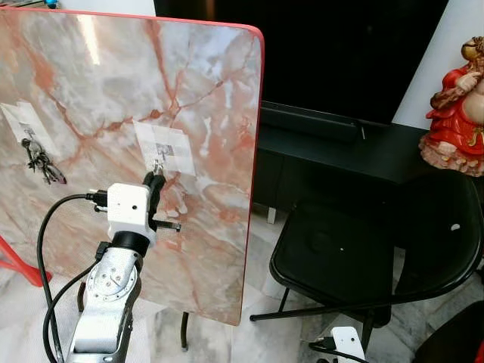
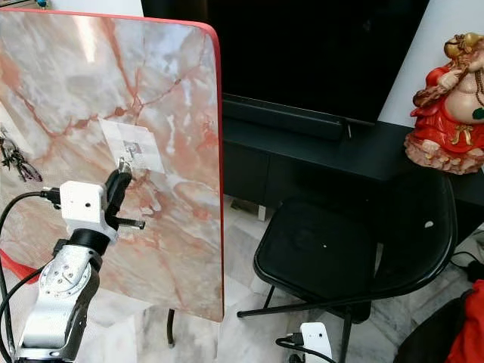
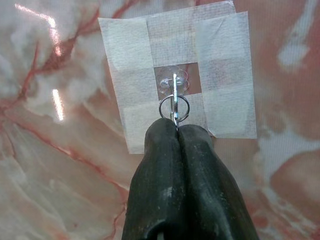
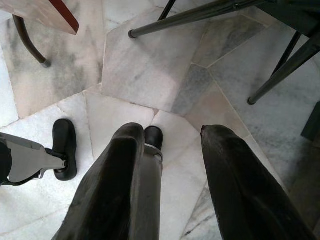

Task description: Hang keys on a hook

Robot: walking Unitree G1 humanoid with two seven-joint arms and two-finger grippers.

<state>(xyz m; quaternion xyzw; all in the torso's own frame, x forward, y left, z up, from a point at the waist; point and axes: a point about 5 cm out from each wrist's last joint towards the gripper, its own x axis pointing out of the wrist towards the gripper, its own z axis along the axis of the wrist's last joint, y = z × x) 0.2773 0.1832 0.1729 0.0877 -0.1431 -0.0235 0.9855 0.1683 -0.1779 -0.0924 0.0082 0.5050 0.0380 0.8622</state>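
Key ring [image 3: 174, 107] sits at the hook [image 3: 174, 86], pinched at its lower edge by our left pincer [image 3: 177, 128], fingers pressed together on it. The ring overlaps the hook's metal stem; we cannot tell if it is actually over the hook. Hook is a clear stick-on type, framed by white tape strips [image 3: 225, 75] on the upended marble-pattern bench top [image 1: 204, 91] with a red rim. Left arm [image 1: 106, 302] reaches up to the panel from below, black cable [image 1: 45, 249] looping off the wrist.

Further to our left on the same panel, a second taped hook carries a dark key bunch [image 1: 41, 162].

Right pincer [image 4: 175, 135] hangs low over the marble floor [image 4: 150, 70], fingers apart, nothing between them. Our black foot [image 4: 64, 147] shows beside it.

To the right of the panel: black folding chair [image 1: 355, 257], dark TV cabinet [image 1: 333, 151] behind it, and a red-robed figurine [image 1: 457, 113] on the cabinet.
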